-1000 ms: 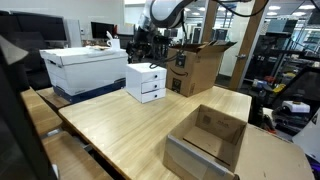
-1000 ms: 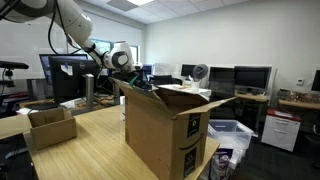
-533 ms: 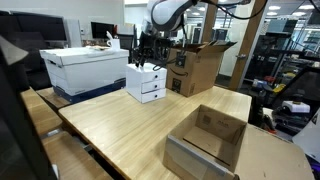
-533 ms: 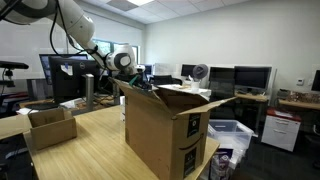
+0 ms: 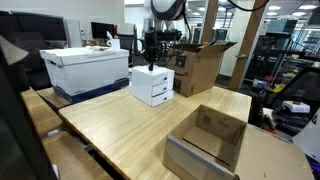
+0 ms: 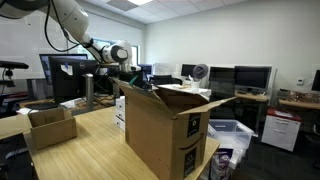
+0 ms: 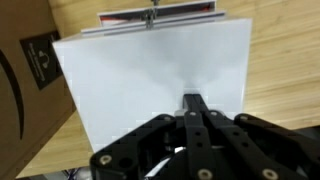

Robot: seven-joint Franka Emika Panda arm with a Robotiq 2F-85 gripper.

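Note:
A small white drawer unit (image 5: 152, 85) stands on the wooden table (image 5: 120, 130). My gripper (image 5: 150, 61) points straight down at its top, near the back edge. In the wrist view the fingers (image 7: 190, 104) are pressed together, with nothing between them, over the unit's plain white top (image 7: 150, 75). I cannot tell whether the tips touch it. In an exterior view the gripper (image 6: 127, 74) hangs above the unit (image 6: 119, 108), which is mostly hidden behind a tall cardboard box (image 6: 165, 130).
A large white and blue box (image 5: 85, 68) sits left of the unit, and an open cardboard box (image 5: 200, 65) stands right behind it. A shallow open cardboard box (image 5: 210, 140) lies at the table's near corner.
The jaws have gone from open to shut. The gripper and the white drawer unit have both shifted to the right, towards the cardboard box.

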